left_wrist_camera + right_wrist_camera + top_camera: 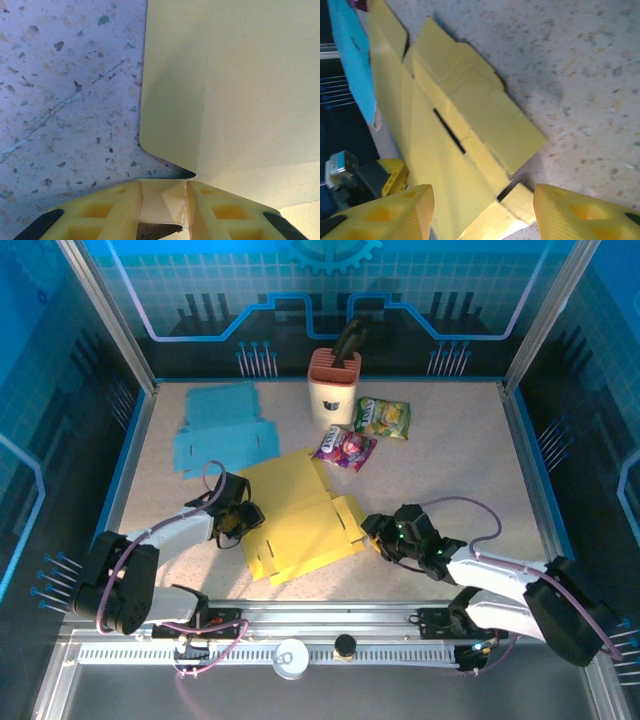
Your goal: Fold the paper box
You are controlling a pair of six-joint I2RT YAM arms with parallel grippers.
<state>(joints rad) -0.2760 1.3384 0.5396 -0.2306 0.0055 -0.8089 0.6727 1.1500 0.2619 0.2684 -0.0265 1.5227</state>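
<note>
Left end effector [162, 197] is part open at paper box [250, 100] flap; right end effector [484, 200] straddles its corner.

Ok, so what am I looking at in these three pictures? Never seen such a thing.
Two robot arms stand at the near edge of a table. One picture looks down from above; the other two come from cameras on the wrists, so the yellow prongs are each arm's own fingers. On the table lie a yellow box, a blue sheet, a cup holding a dark tool, and two snack packs. The left gripper is part open at a flap of the box; the right gripper is open, straddling a corner on its other side.
</note>
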